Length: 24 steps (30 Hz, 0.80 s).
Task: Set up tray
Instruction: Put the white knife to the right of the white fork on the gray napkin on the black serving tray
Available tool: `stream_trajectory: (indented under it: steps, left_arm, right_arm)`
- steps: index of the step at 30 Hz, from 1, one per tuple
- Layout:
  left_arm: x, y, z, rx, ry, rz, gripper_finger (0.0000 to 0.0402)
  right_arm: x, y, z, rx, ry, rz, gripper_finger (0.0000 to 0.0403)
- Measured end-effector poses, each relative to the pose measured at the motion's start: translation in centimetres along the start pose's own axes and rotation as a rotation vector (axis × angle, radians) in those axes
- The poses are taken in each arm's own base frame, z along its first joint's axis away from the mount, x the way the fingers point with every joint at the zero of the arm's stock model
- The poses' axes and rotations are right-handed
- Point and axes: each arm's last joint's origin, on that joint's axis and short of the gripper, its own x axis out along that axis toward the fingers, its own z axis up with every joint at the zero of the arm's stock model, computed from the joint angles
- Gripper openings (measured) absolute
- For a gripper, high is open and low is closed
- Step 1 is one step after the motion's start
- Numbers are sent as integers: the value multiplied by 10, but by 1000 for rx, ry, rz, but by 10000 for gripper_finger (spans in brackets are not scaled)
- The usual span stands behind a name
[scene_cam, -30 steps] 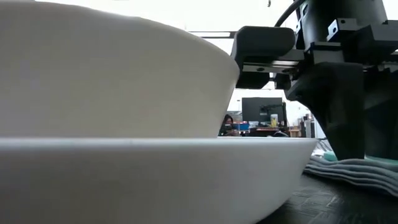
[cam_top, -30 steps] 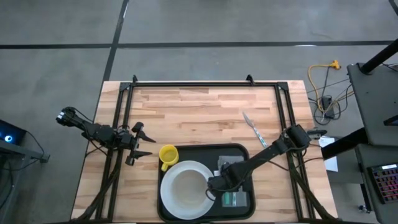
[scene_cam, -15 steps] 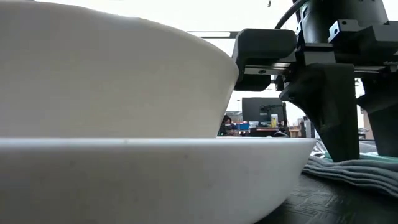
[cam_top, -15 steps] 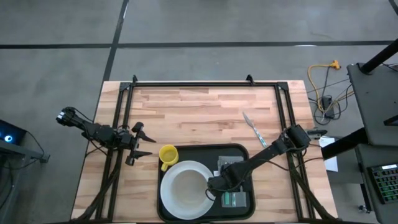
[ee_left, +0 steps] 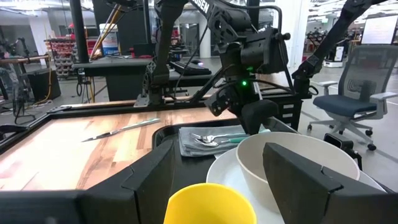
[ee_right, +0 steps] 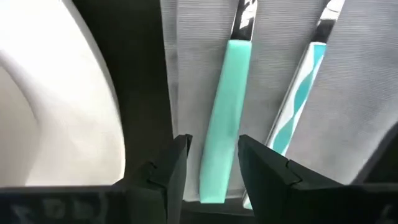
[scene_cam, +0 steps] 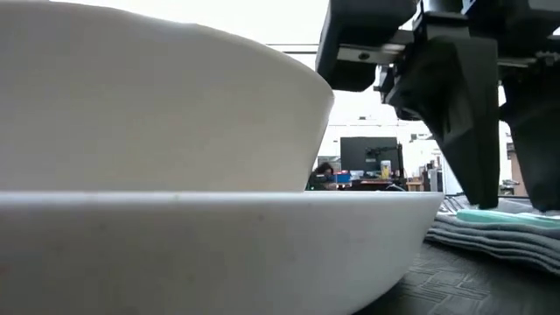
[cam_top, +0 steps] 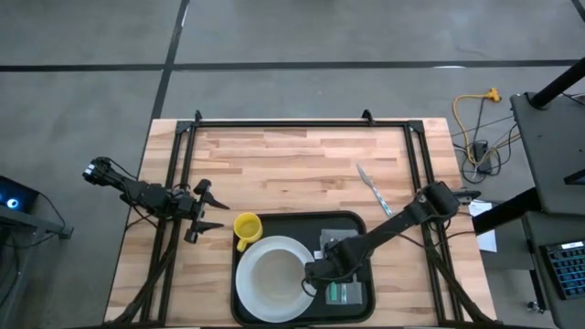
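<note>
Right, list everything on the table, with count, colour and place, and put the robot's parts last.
Tray: one, black, near edge of the table, centre.
Plate: one, white, on the tray's left part.
Bowl: one, white, on the plate.
Cup: one, yellow, at the tray's far-left corner.
Napkin: one, grey, folded, on the tray's right part.
Utensils: two teal handles show, lying on the napkin.
Knife: one, silver, on bare wood beyond the tray's far-right corner.
Right gripper: over the napkin, jaws open either side of one teal handle.
Left gripper: left of the cup, jaws open, waiting.
</note>
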Motion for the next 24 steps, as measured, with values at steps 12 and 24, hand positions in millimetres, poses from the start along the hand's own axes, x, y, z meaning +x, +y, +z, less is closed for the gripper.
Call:
stream_trajectory:
  steps: [12,24]
  left_arm:
    - [0,0,0,0,0,0,224]
    - [0,0,0,0,0,0,224]
  right_arm:
    - [-33,-13,2,29,-26,-45,125]
    - [-80,-24,14,-108,-37,-48,116]
